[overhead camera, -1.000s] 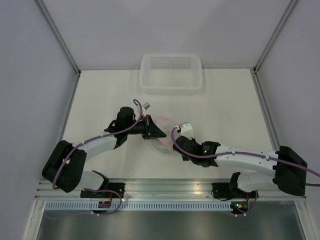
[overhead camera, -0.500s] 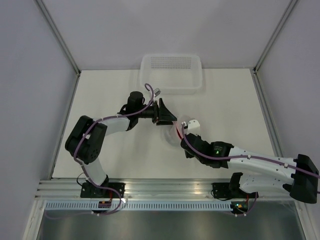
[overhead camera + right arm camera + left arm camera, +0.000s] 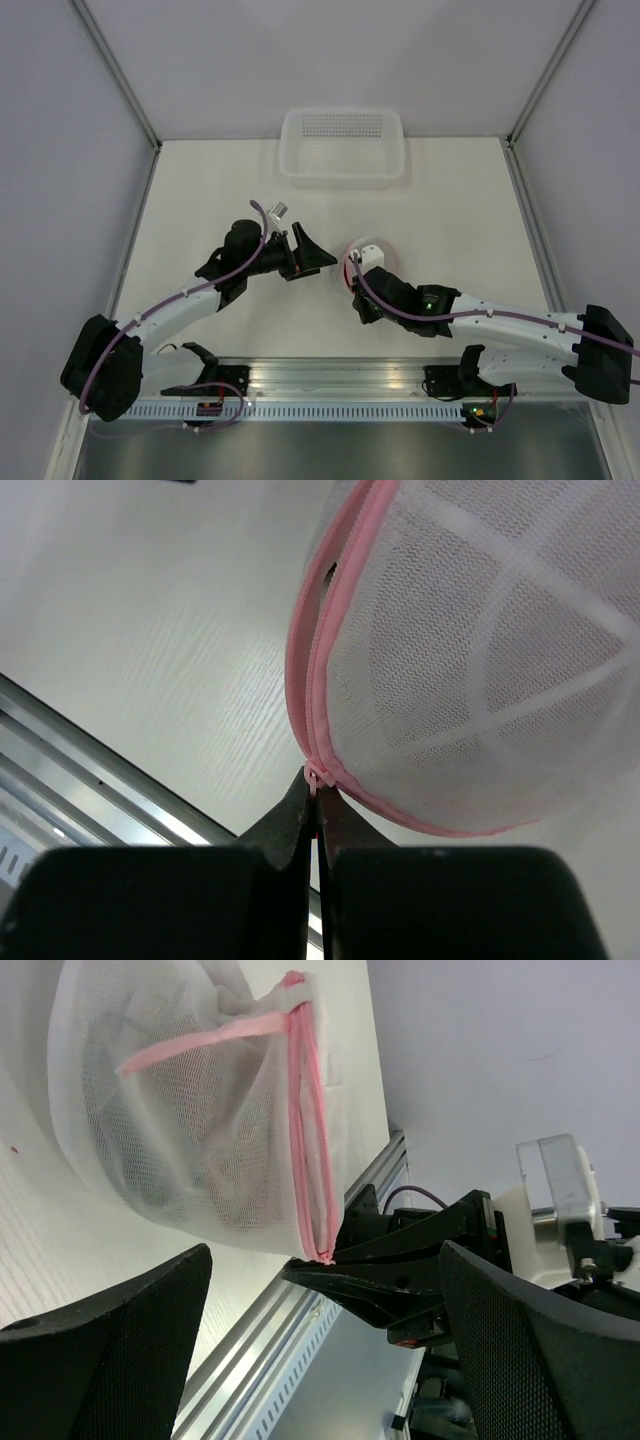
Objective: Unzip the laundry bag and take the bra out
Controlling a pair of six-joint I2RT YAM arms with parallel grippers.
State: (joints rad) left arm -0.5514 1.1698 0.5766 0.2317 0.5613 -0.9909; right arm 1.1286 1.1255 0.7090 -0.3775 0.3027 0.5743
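Left hand [image 3: 315, 252], shut at the laundry bag [image 3: 370, 250] a second ago, is spreading wide just left of it. Right hand [image 3: 315, 802] is pinching its zipper pull [image 3: 315, 777] near the middle of the surface [image 3: 200, 200], with the pink seam [image 3: 300, 1120] running roughly near-to-far and facing left.

Translucent white mesh laundry bag [image 3: 480, 660], dome-shaped with pink zipper trim, tipped on edge near the table [image 3: 150, 630] middle
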